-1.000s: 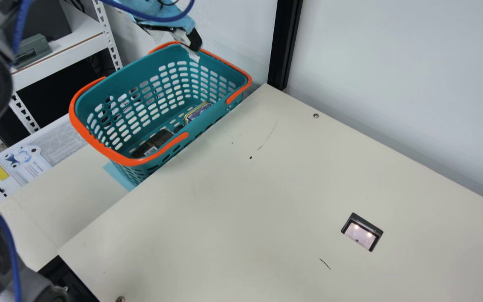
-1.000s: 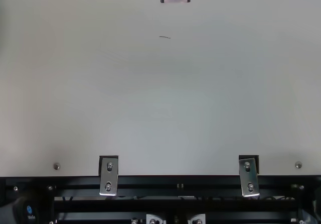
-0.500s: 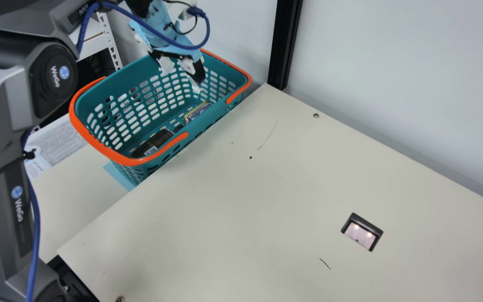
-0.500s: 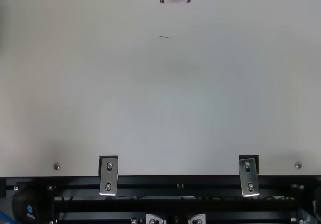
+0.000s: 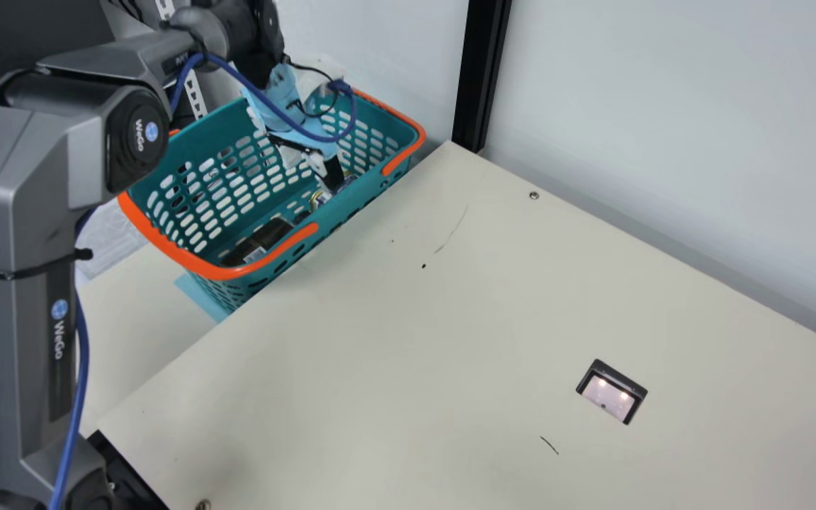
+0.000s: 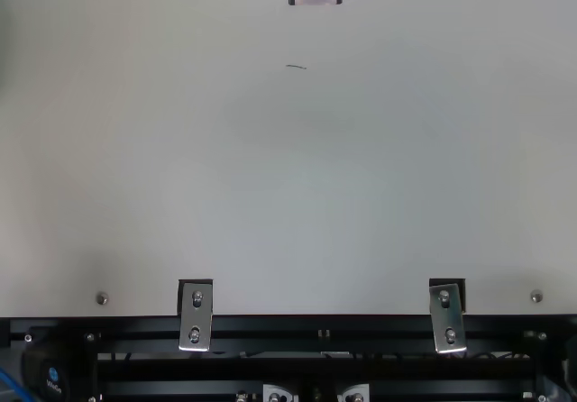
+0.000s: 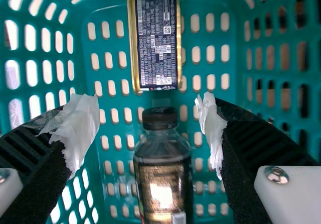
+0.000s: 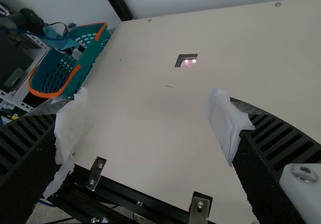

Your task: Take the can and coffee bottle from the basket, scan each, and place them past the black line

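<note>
Left gripper (image 7: 148, 126) was down inside the teal basket (image 5: 238, 287), fingers spread wide, nothing pinched; can (image 7: 156, 43) and coffee bottle (image 7: 161, 179) both lay on their sides on the basket floor, nearly end to end, the bottle's black cap (image 7: 159, 118) pointing at the can and just beside it; in the left wrist view the cap sat in the gap between the two fingertips, the bottle's body running back from it, while the can lay ahead, just outside the line joining the tips; long axes of both ran across that line, so a closing grip should take either one by its width without the wrist turning much; in the main view one fingertip hid part of the can, at the basket's far end, the bottle lying toward the nearer end; I judged the can the likelier first pick, needing a small shift its way and then further lowering; the risk, a finger catching the cap or the close basket wall; left arm plainly the nearer; right gripper (image 8: 145, 106) was out over the cream table (image 5: 408, 368), its fingers also spread with nothing held, well apart from the basket; the lit scanner (image 5: 613, 395) was set into the tabletop, well away from both items; task judged at its start, first grasp still to be made, scanning and placing to follow.
</note>
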